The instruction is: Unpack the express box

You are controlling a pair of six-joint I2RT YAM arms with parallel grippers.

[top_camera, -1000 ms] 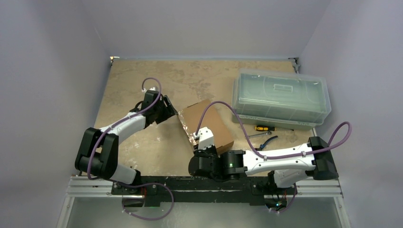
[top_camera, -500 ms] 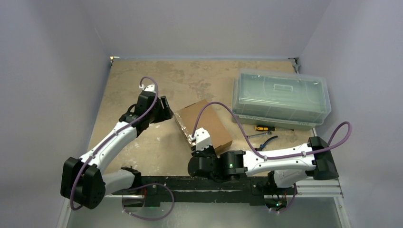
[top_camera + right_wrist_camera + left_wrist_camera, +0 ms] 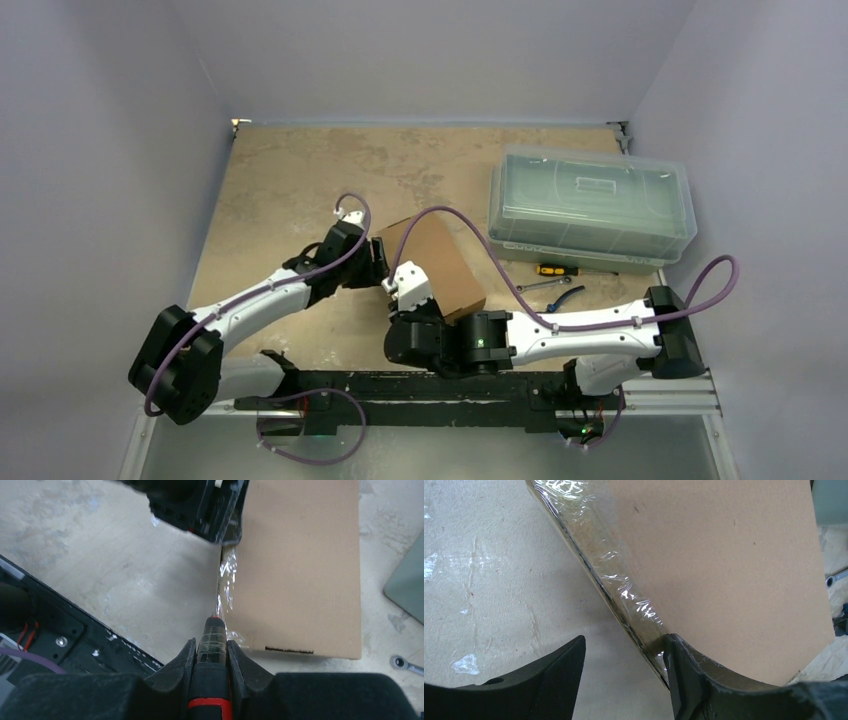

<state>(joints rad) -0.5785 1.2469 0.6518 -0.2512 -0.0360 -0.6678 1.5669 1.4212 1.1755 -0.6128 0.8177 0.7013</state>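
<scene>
The express box (image 3: 440,265) is a flat brown cardboard mailer lying closed on the table, with crinkled clear tape (image 3: 619,587) along its left edge. My left gripper (image 3: 624,652) is open at that taped edge; its right finger (image 3: 689,680) rests on the box top, its left finger (image 3: 549,675) is over the table. My right gripper (image 3: 212,647) is shut on a black tool with a red band (image 3: 212,680). The tool's tip is above the taped seam (image 3: 225,587) near the box's near corner. The left gripper's body (image 3: 200,505) shows farther along that seam.
A large clear plastic lidded bin (image 3: 592,203) stands at the back right. A yellow-handled screwdriver (image 3: 555,269), a blue-handled tool (image 3: 565,299) and a small wrench (image 3: 406,664) lie right of the box. The black base rail (image 3: 450,385) runs along the near edge.
My left gripper has swung right and nearer, from beside the box's far left corner onto its taped edge. My right gripper with the tool has shifted slightly left along the seam.
</scene>
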